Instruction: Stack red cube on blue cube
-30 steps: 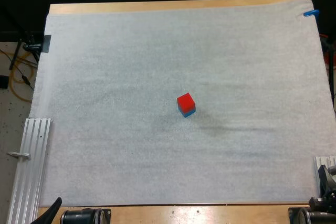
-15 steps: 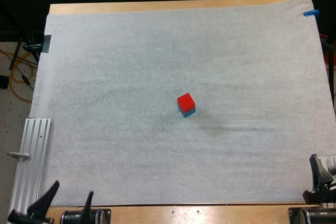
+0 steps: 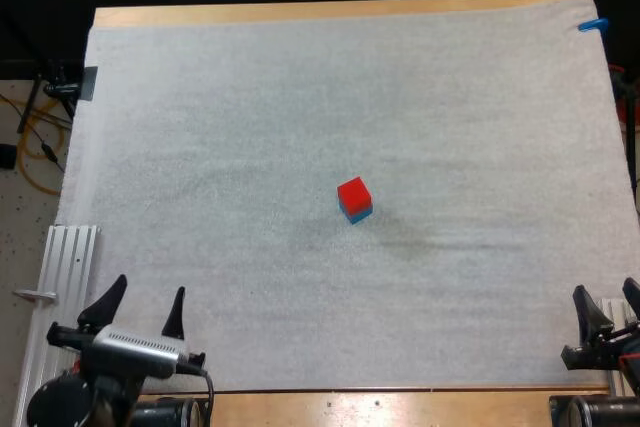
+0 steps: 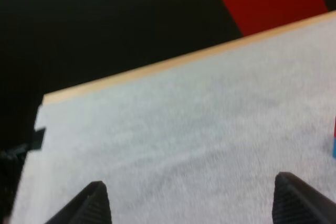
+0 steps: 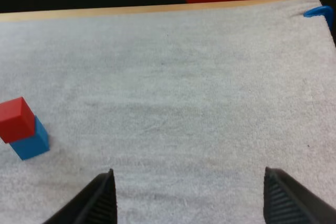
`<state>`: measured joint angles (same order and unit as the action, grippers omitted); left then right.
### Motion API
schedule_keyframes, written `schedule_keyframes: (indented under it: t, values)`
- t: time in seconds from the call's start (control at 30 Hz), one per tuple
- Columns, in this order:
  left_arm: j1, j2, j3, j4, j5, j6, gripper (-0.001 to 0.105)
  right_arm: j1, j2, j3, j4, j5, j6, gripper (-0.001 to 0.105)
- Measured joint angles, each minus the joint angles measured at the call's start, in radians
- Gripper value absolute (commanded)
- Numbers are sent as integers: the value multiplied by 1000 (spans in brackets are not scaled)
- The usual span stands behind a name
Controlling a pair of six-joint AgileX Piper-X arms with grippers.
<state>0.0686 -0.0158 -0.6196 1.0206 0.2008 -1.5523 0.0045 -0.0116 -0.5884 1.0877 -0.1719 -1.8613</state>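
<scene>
The red cube (image 3: 353, 192) sits on top of the blue cube (image 3: 357, 211) near the middle of the white mat (image 3: 250, 127). No gripper touches the stack. My left gripper (image 3: 143, 305) is at the mat's near left corner, open and holding nothing. My right gripper (image 3: 608, 305) is at the near right edge, also open with nothing between its fingers. In the right wrist view the red cube (image 5: 16, 119) rests slightly askew on the blue cube (image 5: 30, 141), far off to the side of my open fingers (image 5: 100, 198). An edge of the stack (image 4: 334, 139) shows in the left wrist view.
An aluminium rail (image 3: 58, 297) lies along the mat's near left edge, beside my left arm. The wooden table edge (image 3: 300, 12) runs along the far side. Open mat surrounds the cube stack on all sides.
Both arms have come into view at the near edge: the left gripper has moved in at the near left corner and the right gripper at the near right. The stack has not moved.
</scene>
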Motion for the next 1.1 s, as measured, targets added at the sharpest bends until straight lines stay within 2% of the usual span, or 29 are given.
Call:
schedule_keyframes:
  t: [0.13, 0.23, 1.1]
  values:
    - [0, 0, 63, -3, 0, -25, 63, 0, 0, 29, -1, 0, -15, 58]
    - [0, 0, 78, 31, 0, -29, 63, 0, 0, 48, -7, 0, -15, 58]
    - [0, 0, 81, 54, 0, -35, 63, 0, 0, 52, -23, 2, -15, 58]
